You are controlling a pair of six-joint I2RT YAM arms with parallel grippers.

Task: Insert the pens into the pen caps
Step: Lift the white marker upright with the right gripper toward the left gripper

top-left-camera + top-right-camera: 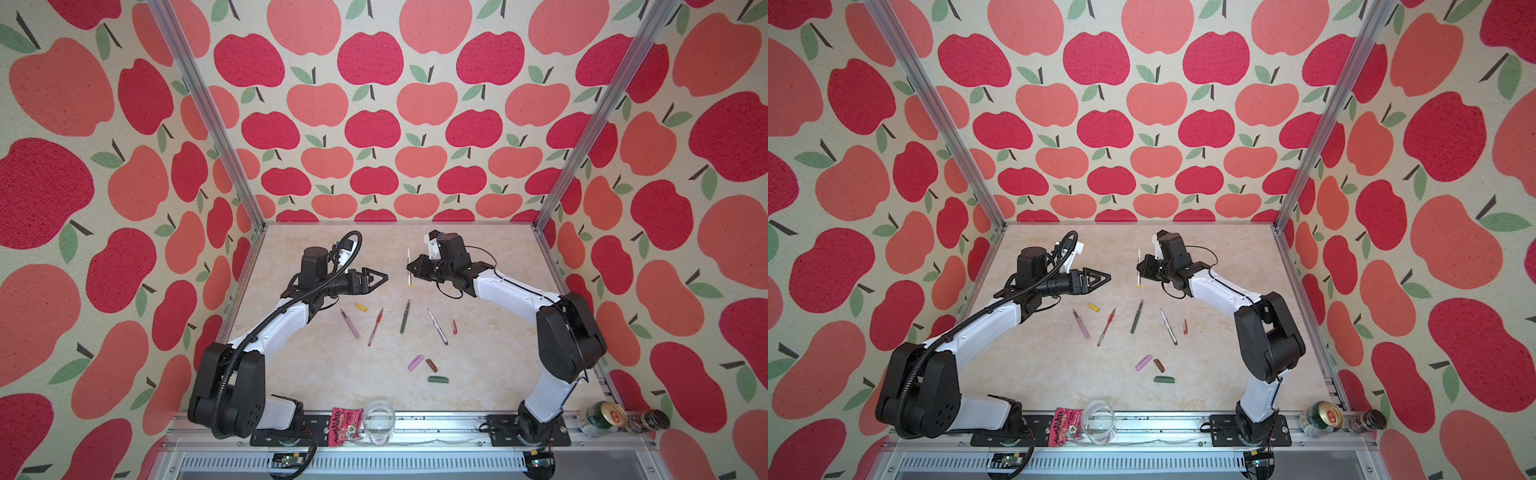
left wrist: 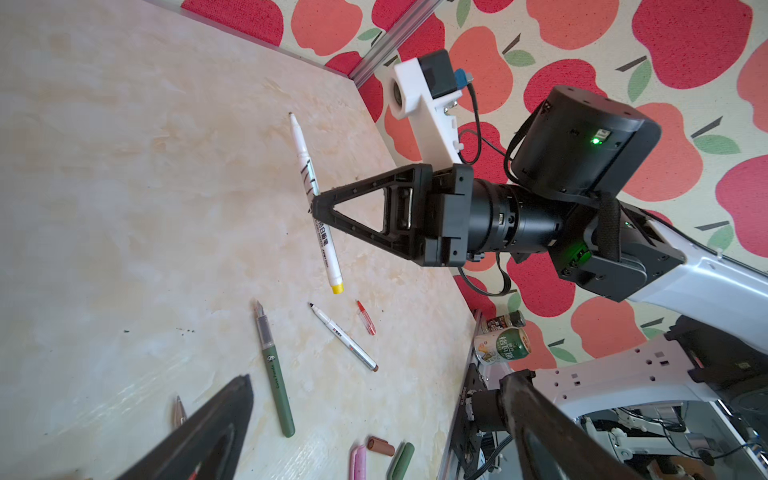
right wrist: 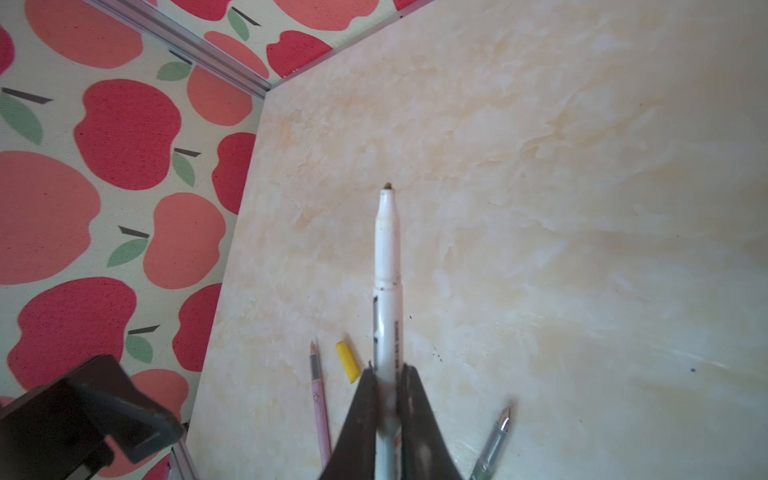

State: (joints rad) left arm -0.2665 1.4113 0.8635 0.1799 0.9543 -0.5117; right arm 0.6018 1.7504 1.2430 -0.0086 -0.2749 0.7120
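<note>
- The right gripper (image 1: pixel 410 268) was pinched shut on a white pen (image 1: pixel 409 254), held up off the table (image 1: pixel 299 374).
- The left gripper (image 1: pixel 385 276) faced it, jaws spread wide.
- On the table lay the lilac-pink pen (image 1: pixel 350 324), red pen (image 1: pixel 375 327), dark green pen (image 1: pixel 405 316) and second white pen (image 1: pixel 438 326).
- The yellow cap (image 1: pixel 362 308) lay between the lilac-pink pen and the red pen, and the red cap (image 1: pixel 454 327) just beside the second white pen.
- The pink cap (image 1: pixel 415 362), brown cap (image 1: pixel 432 365) and green cap (image 1: pixel 438 379) were clustered nearer the front.

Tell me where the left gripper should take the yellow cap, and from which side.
Probably mid-length, across its narrow width, coming straight down from above: the yellow cap lies flat on the table, short and stubby, with nothing touching either long side.
</note>
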